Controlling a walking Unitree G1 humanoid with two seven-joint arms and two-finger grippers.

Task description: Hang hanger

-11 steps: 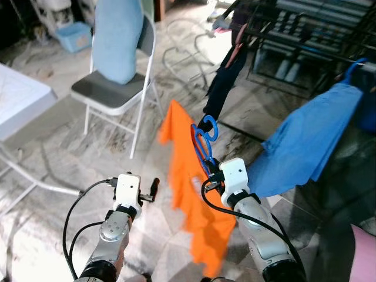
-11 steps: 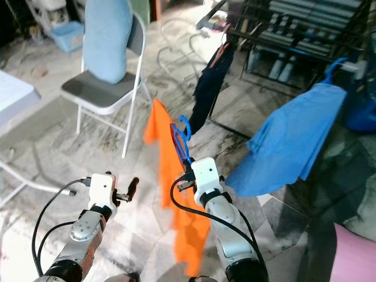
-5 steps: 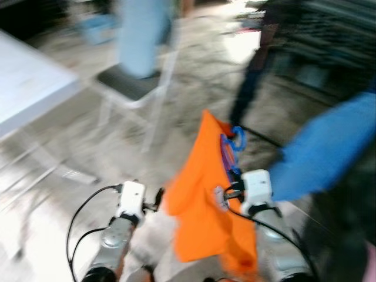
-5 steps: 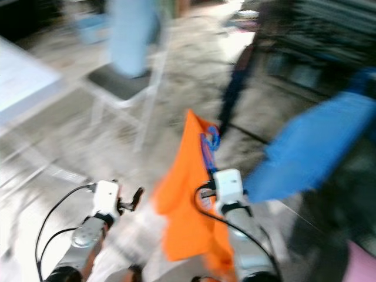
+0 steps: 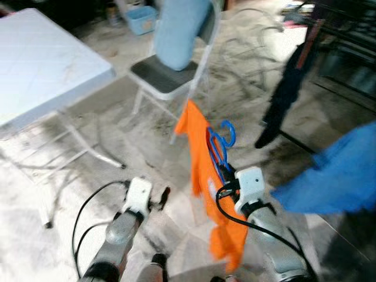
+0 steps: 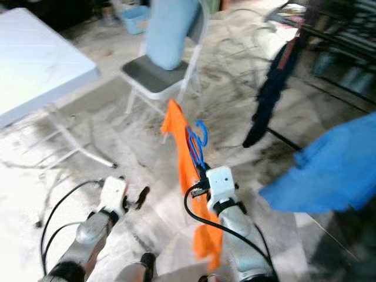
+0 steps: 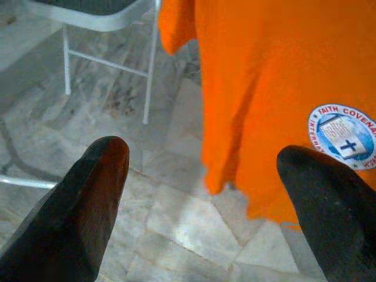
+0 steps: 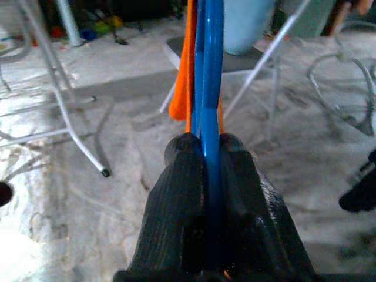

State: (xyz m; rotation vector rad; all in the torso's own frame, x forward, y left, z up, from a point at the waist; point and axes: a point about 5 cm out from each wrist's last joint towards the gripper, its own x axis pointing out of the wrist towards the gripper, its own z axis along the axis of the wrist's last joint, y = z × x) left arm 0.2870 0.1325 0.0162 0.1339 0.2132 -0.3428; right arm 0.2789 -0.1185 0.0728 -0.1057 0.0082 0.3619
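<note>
Blue plastic hanger [image 5: 218,148] carrying an orange T-shirt [image 5: 202,170] stands pinched upright in the right gripper [image 8: 204,154], presumably so the cloth hangs free, while the left gripper [image 7: 202,176] is spread, near-left.

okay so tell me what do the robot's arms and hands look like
Both arms are silver metal with rounded joints. Each wrist carries a white boxy module, and black cables loop from it back along the forearm. The left hand and the right hand each have two long black fingers; in the wrist views these fingers are thick, round-tipped and finely ribbed.
</note>
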